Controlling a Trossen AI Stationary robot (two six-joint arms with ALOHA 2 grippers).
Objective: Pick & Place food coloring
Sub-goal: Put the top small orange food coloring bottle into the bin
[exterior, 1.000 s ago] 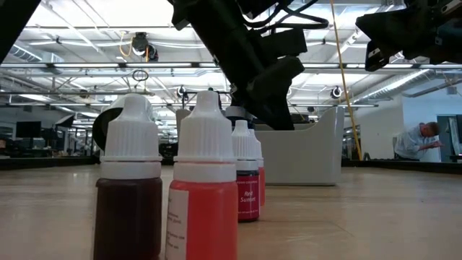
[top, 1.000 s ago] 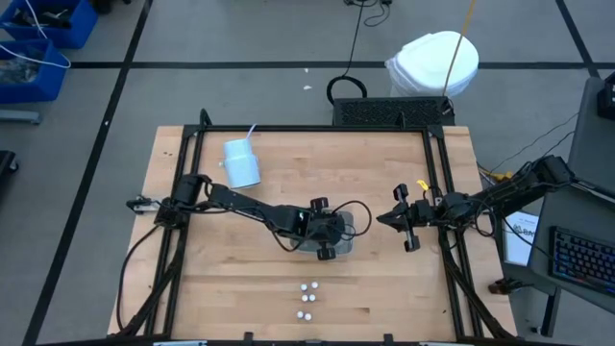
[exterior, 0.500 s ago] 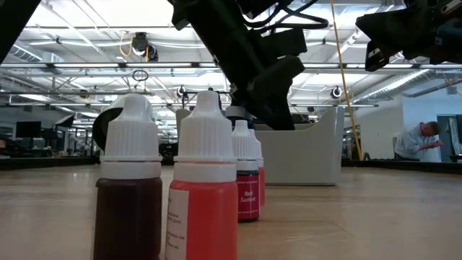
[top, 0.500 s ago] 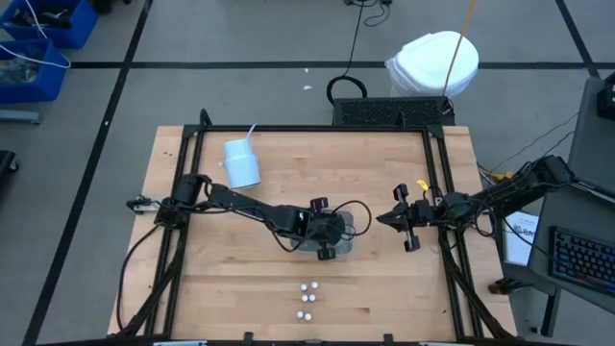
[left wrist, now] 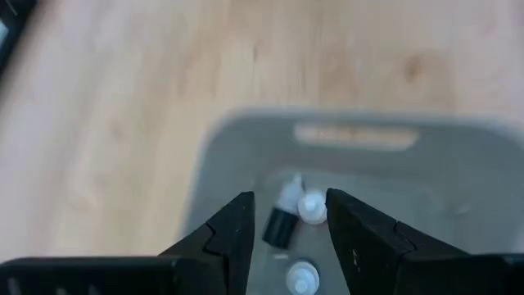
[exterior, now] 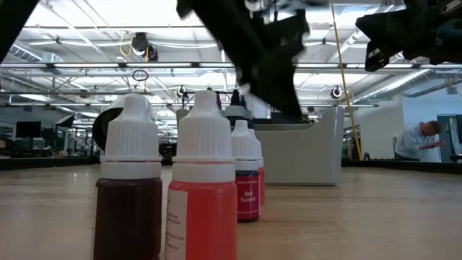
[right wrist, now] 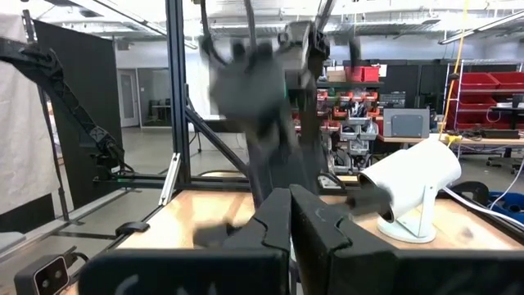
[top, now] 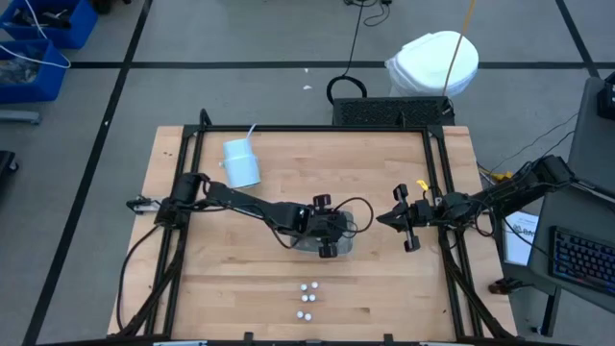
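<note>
**Left claw spread above the tray, bottles lying inside**

The pale wooden table (top: 384, 279) carries everything here, and the clear square plastic tray (top: 348, 237) near its middle serves as the landmark. The dark left arm reaches from the table's left edge to that tray, and the left gripper (left wrist: 288, 215) hangs directly over it with its two fingers parted and nothing between them. Under that gap, on the tray floor, lie small food coloring bottles (left wrist: 286, 220): one dark-bodied with a white cap on its side, and another white cap beside it; the wrist view is soft, so their exact number is hard to make out.

The dark right arm waits to the right of the tray, near the table's right rail, its right gripper (right wrist: 290, 215) clenched on nothing.

A white lamp-like cylinder on a round-based stand stands well behind and to the left of the tray.

In front of the tray, toward the table's near edge, stands a small cluster of white-capped dropper bottles (top: 307, 298). In the low view the closest has a dark brown body (exterior: 128, 217), the next an orange-red body (exterior: 206, 217), and a red one farther back wears a label that seems to read "Red Sunset" (exterior: 247, 196).
</note>
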